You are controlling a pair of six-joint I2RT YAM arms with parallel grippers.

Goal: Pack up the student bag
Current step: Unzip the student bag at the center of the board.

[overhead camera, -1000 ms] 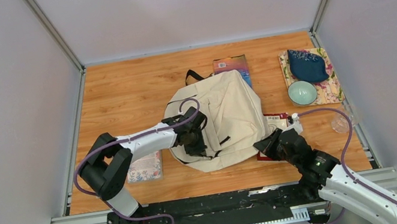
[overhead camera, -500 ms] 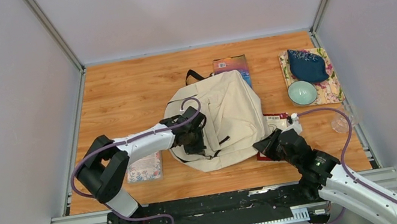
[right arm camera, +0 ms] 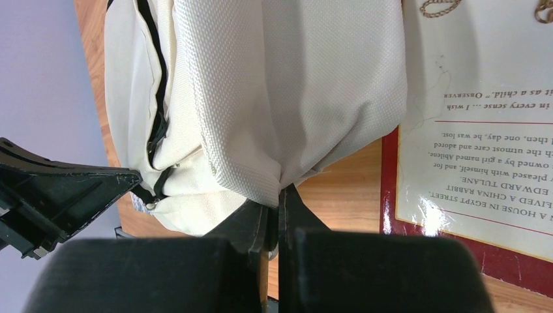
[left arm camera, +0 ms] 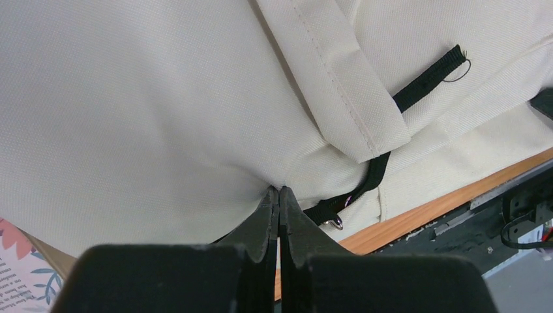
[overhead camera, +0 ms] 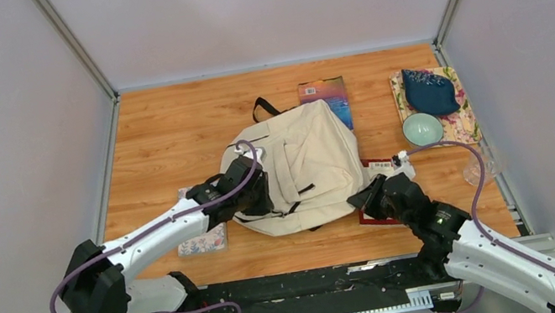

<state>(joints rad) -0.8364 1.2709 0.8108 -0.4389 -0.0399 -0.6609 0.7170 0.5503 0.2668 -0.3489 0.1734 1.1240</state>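
Lowest in the overhead frame, the left hand (overhead camera: 258, 201) and the right hand (overhead camera: 356, 196) both sit on the near edge of the student bag (overhead camera: 310, 158), one at its lower-left corner and the other at its lower-right. Each hand is pressed together on a tuck of cream canvas. In the left wrist view the fingertips meet with fabric pinched between them, just beside a black strap (left arm camera: 376, 176). In the right wrist view the same grip holds the bag's rounded corner.

The bag lies flat in the centre of the worktop (overhead camera: 168, 132). Its long axis runs from the held edge up the frame to the black carry loop (overhead camera: 259, 109), leaning slightly left. It therefore stretches away from both hands, and neither is nearer. I judge the coming move depends on the two hands working that edge together; the opening is not visible.

There are one bag and two hands. There are three books:
- a floral notebook (overhead camera: 204, 238) at lower left, partly under the left arm;
- a red-bordered book (overhead camera: 385, 166) partly beneath the bag's right side;
- a colourful book (overhead camera: 334, 92) at its far end.

At upper right, one floral mat (overhead camera: 465, 125) carries one dark blue pouch (overhead camera: 429, 91), with one pale green bowl (overhead camera: 422, 130) at its corner. One clear glass (overhead camera: 482, 168) stands by the right edge.
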